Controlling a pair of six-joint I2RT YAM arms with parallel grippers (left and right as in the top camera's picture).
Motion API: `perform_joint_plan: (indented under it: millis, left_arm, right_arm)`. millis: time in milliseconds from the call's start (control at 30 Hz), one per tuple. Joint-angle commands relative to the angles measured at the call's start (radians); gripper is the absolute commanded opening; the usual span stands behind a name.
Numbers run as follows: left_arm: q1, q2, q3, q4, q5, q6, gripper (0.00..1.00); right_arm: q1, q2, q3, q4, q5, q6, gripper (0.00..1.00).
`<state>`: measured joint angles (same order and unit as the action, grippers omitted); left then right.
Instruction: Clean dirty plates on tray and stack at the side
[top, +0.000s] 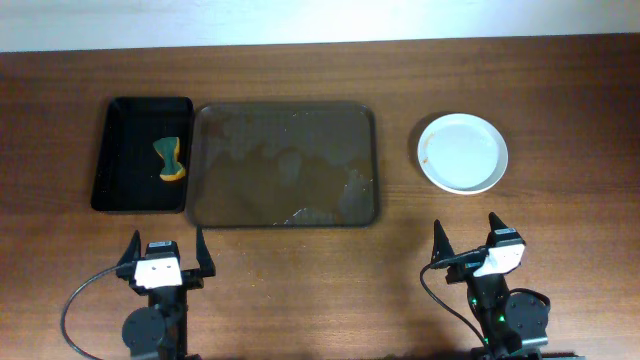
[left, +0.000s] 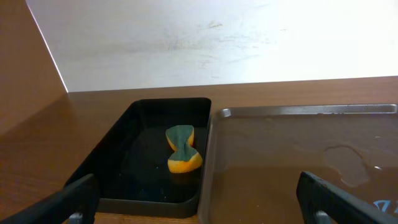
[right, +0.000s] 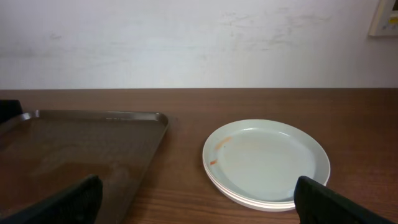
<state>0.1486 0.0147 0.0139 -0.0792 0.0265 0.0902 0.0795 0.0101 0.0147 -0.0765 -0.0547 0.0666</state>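
The plates (top: 462, 153) sit in one stack on the table right of the tray; the top one is pale white with small orange marks near its left rim. The stack also shows in the right wrist view (right: 266, 160). The dark brown tray (top: 285, 165) holds no plates, only wet smears; it shows in the left wrist view (left: 298, 155) and the right wrist view (right: 74, 149). My left gripper (top: 165, 262) is open and empty near the table's front, below the tray's left corner. My right gripper (top: 470, 245) is open and empty, in front of the plates.
A black rectangular bin (top: 142, 153) stands left of the tray, touching it, with a green and orange sponge (top: 171, 160) inside; both show in the left wrist view, the bin (left: 124, 143) and the sponge (left: 182, 149). A pale wall lies behind the table.
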Motion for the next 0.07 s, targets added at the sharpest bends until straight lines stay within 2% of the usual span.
perform_joint_plan:
  millis: [0,33]
  left_arm:
    - [-0.004,-0.01,-0.005,-0.003,-0.007,0.02,0.99]
    - [-0.004,-0.01,-0.005,-0.003,-0.007,0.02,0.99]
  right_arm:
    - [-0.001,-0.006,-0.005,-0.005,-0.013,-0.007,0.98]
    - [-0.001,-0.006,-0.005,-0.005,-0.013,-0.007,0.98]
